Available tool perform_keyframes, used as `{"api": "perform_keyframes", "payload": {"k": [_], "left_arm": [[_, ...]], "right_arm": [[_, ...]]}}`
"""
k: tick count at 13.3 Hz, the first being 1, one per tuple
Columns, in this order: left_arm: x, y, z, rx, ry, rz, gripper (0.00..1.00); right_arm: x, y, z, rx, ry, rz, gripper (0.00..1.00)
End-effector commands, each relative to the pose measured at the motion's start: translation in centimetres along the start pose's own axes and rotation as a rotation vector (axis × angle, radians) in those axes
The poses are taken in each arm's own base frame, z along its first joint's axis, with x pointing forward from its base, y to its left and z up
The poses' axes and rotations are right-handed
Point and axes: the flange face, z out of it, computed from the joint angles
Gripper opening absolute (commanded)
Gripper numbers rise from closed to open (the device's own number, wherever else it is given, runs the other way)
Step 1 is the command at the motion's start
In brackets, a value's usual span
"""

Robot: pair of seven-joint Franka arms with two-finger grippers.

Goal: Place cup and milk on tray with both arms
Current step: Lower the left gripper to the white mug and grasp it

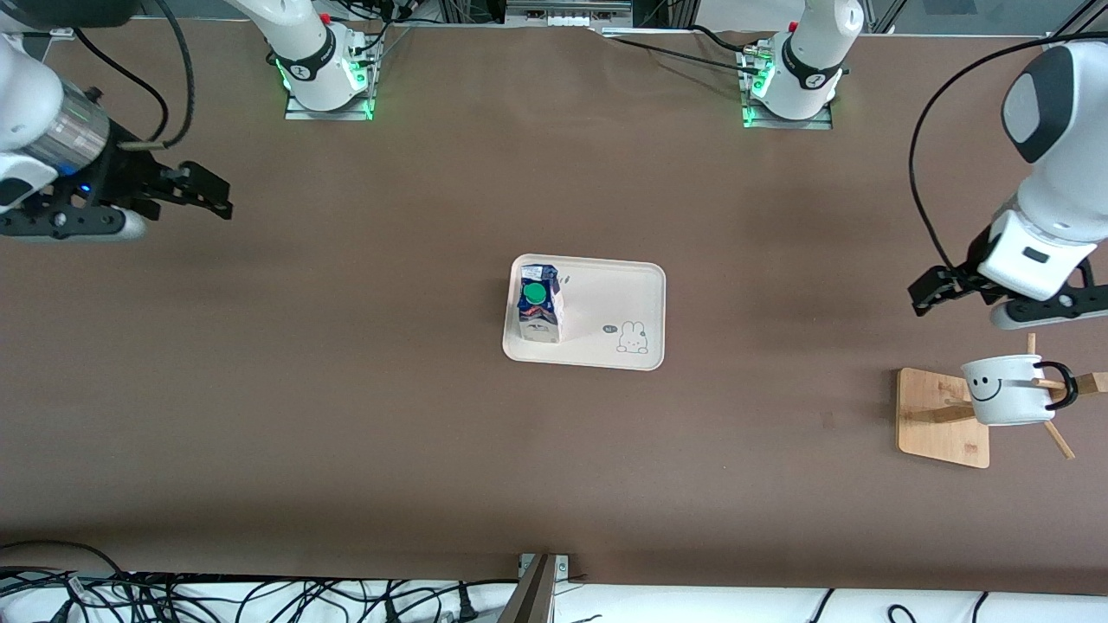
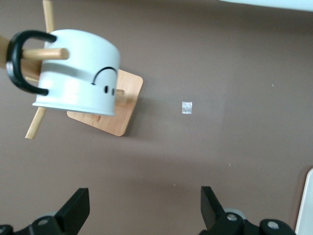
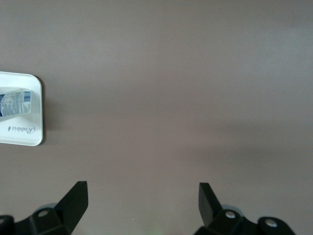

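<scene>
One of the two items is already placed: the milk stands upright on the tray, at the tray's end toward the right arm, with its green cap on top. The tray lies at mid-table. Taking the tray as the centre of a clock on the front view, the cup is at about four o'clock, well apart, at the left arm's end of the table. It hangs by its black handle on a peg of a wooden stand, mouth tilted downward, smiley face showing.

The left gripper hovers over bare table at about eleven o'clock from the cup, near it but not touching, fingers spread wide and empty; the left wrist view shows the cup ahead of the left gripper with open table between them. The right gripper hangs over the table at the right arm's end, about ten o'clock from the tray, fingers apart and empty, and that arm is still moving.

We judge the step in hand to be fetching the cup. To do it well, we would bring the spread fingers to straddle the cup's wall or rim away from the peg, close firmly, then draw the cup along the peg's axis until the handle slips free, rather than lifting straight up and dragging the stand. On the tray, we would set it on the bare end beside the rabbit drawing, clear of the milk.
</scene>
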Motion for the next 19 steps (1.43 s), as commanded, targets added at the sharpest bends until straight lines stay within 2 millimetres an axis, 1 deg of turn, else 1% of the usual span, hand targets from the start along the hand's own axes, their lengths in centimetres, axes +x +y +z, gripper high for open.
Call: {"api": "perform_keyframes", "payload": {"k": [1,2,3,4,5,6,7,8,9,10,11,12,13,14,15,16,17,18,19], "left_arm": [[-1.5,-3.2,1.9,-0.050,0.061,-0.048,1.00],[-2.0,-3.4,2.1,-0.052,0.079,-0.036,1.00],[-2.6,-4.1,3.1,-0.053,0.097,-0.046,1.00],[-3.0,-4.8,3.6,-0.057,0.151,-0.055,1.00],[-2.3,-4.9,3.8,-0.064,0.223,-0.037,1.00],[-0.7,-4.7,4.6,-0.081,0.259,-0.042,1.00],[0.9,-4.8,5.5,-0.147,0.256,-0.119,1.00],[1.6,-5.0,6.4,-0.206,0.244,-0.185,1.00],[1.8,-5.2,6.6,-0.230,0.252,-0.206,1.00],[1.9,-5.5,7.2,-0.227,0.262,-0.195,1.00],[2.1,-5.9,7.3,-0.224,0.271,-0.185,1.00],[2.6,-5.9,7.4,-0.228,0.275,-0.187,0.89],[3.5,-6.2,8.1,-0.229,0.274,-0.195,0.71],[3.8,-7.1,8.4,-0.227,0.273,-0.211,0.57],[3.8,-7.1,8.4,-0.231,0.273,-0.216,0.49],[3.8,-7.1,8.4,-0.235,0.273,-0.221,0.39],[3.8,-7.1,8.4,-0.235,0.273,-0.221,0.29],[3.8,-7.2,8.4,-0.235,0.265,-0.222,0.14],[3.8,-7.2,8.3,-0.236,0.263,-0.227,0.08]], "right_arm": [[-0.3,0.8,-0.2,-0.057,0.026,-0.039,1.00],[0.2,0.9,-0.1,-0.059,0.029,-0.037,1.00],[0.8,0.8,0.1,-0.061,0.031,-0.038,1.00],[1.2,0.8,0.0,-0.059,0.034,-0.033,1.00],[1.3,1.0,-0.4,-0.069,0.051,-0.027,1.00],[1.4,1.1,-0.3,-0.091,0.056,-0.028,1.00],[1.4,1.4,-0.5,-0.111,0.057,-0.032,1.00],[1.1,1.6,-1.1,-0.140,0.059,-0.031,1.00],[0.9,1.9,-1.3,-0.170,0.047,-0.031,1.00],[0.9,1.8,-1.2,-0.174,0.045,-0.031,1.00],[1.1,1.5,-0.9,-0.172,0.044,-0.036,1.00],[1.1,0.8,-0.7,-0.173,0.042,-0.045,1.00],[1.2,0.4,-0.8,-0.165,0.052,-0.050,1.00],[1.1,-0.2,-0.9,-0.163,0.057,-0.060,1.00],[1.1,-1.1,-0.9,-0.165,0.058,-0.077,1.00],[1.0,-1.3,-0.8,-0.165,0.057,-0.080,1.00],[1.0,-1.3,-0.8,-0.164,0.054,-0.080,1.00],[1.0,-1.1,-0.8,-0.164,0.052,-0.075,1.00],[1.0,-1.0,-0.8,-0.164,0.052,-0.072,1.00]]}}
